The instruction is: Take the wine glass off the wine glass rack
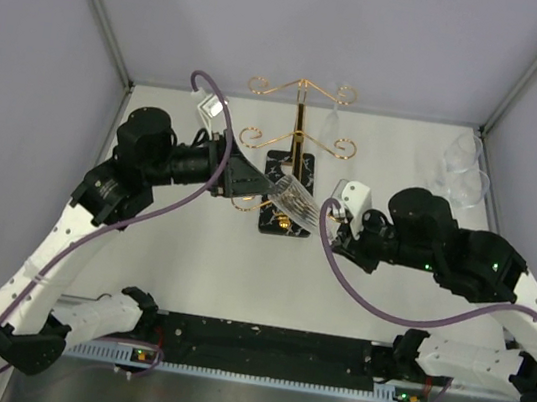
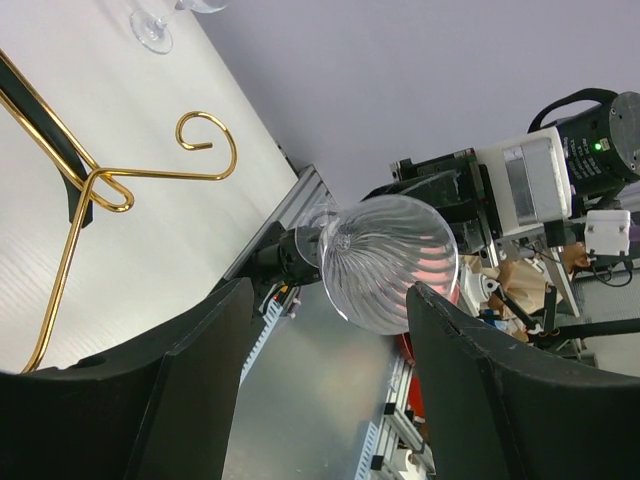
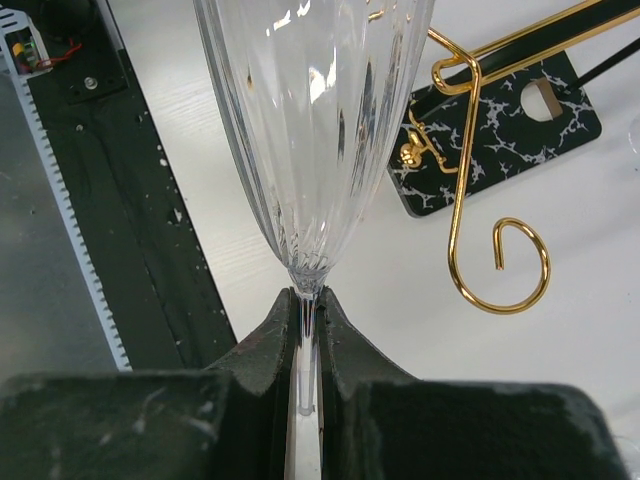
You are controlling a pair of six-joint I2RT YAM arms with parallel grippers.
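2 end effectors on 1 glass here! Right end effector (image 3: 308, 310) is clenched on the stem of the wine glass (image 3: 310, 130), with the ribbed bowl rising straight ahead of its fingers. The wine glass rack (image 3: 455, 200) sits just to its right, scroll arm close to the bowl. Left end effector (image 2: 328, 295) stands released, the bowl framed ahead between its fingers. Danger: a sideways swing clips that gold arm, or the thin stem slips or snaps under the squeeze. No readable writing anywhere.
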